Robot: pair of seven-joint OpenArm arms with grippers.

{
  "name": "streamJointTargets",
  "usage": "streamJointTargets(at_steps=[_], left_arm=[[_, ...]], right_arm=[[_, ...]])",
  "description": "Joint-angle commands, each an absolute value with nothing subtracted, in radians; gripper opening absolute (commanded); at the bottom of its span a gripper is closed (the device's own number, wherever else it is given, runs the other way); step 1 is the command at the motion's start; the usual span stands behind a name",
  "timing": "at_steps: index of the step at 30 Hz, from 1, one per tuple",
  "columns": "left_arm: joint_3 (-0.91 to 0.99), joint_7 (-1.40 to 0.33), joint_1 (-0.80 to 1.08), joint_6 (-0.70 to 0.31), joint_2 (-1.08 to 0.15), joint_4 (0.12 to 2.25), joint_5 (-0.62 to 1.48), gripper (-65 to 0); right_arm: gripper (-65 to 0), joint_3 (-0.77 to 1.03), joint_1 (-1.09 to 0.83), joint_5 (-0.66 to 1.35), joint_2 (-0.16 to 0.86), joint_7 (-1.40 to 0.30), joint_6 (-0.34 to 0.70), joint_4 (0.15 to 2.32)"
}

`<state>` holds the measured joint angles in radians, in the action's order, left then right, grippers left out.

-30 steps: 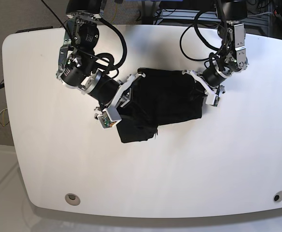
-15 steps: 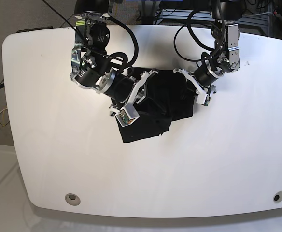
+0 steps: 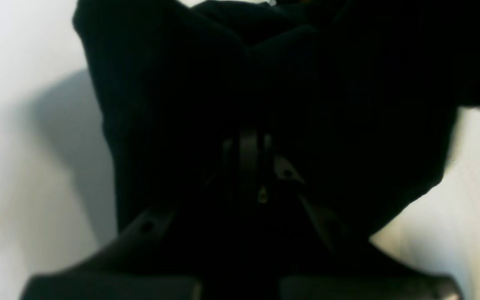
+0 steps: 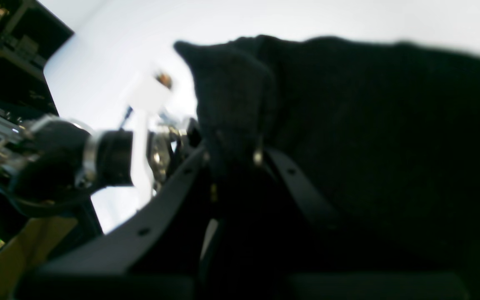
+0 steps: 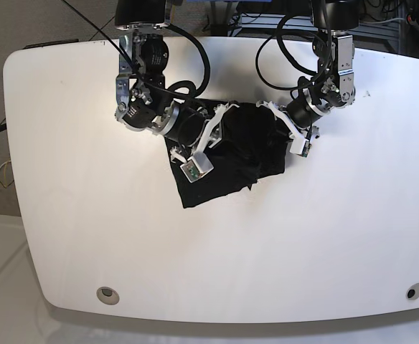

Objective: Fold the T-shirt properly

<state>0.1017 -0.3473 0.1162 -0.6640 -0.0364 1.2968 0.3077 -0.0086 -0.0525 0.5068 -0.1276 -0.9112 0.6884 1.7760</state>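
Observation:
The black T-shirt (image 5: 227, 168) lies bunched in the middle of the white table (image 5: 87, 215), with one flap spread toward the front left. On the base view's left, my right gripper (image 5: 212, 140) is shut on the shirt's left part. In the right wrist view a peak of T-shirt cloth (image 4: 231, 96) stands pinched in the right gripper (image 4: 235, 160). My left gripper (image 5: 283, 129) is shut on the shirt's right edge. In the left wrist view the T-shirt (image 3: 173, 91) drapes over the left gripper (image 3: 248, 154) and hides most of its fingers. No printed mark shows.
The table's rounded front edge has a round socket near each corner (image 5: 107, 292) (image 5: 410, 292). Cables and dark equipment (image 5: 267, 18) crowd the space behind the table. The other arm (image 4: 61, 166) shows at the left of the right wrist view.
Both grippers have moved toward each other and toward the back of the table. The shirt has bunched up narrower between them, and its front flap has swung right.

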Motion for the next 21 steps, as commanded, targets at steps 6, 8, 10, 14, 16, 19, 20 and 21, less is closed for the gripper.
streamJointTargets(at_steps=[6,8,10,14,16,19,20,21], left_arm=[[0.096,-0.44,0.128,-0.651,-0.036,1.293,0.237,-65.0],[0.096,-0.44,0.128,-0.653,-0.036,1.293,0.239,-65.0],[0.096,-0.44,0.128,-0.653,-0.036,1.294,0.239,-65.0],[0.096,-0.44,0.128,-0.653,-0.036,1.294,0.24,-65.0],[0.096,-0.44,0.128,-0.653,-0.036,1.294,0.24,-65.0],[0.096,-0.44,0.128,-0.653,-0.036,1.294,0.242,-65.0],[0.096,-0.44,0.127,-0.653,-0.036,1.294,0.242,-65.0],[0.096,-0.44,0.127,-0.653,-0.036,1.294,0.242,-65.0]], right_arm=[[-65.0,-0.012,-0.038,0.535,-0.128,-0.825,0.698,1.755],[-65.0,-0.012,-0.038,0.535,-0.128,-0.823,0.698,1.744],[-65.0,-0.013,-0.038,0.535,-0.128,-0.822,0.698,1.735],[-65.0,-0.038,-0.038,0.535,-0.128,-0.817,0.698,1.716],[-65.0,-0.051,-0.038,0.535,-0.128,-0.817,0.698,1.707],[-65.0,-0.058,-0.038,0.535,-0.13,-0.816,0.698,1.707],[-65.0,-0.059,-0.038,0.535,-0.131,-0.816,0.698,1.707],[-65.0,-0.065,-0.039,0.535,-0.133,-0.816,0.698,1.707]])
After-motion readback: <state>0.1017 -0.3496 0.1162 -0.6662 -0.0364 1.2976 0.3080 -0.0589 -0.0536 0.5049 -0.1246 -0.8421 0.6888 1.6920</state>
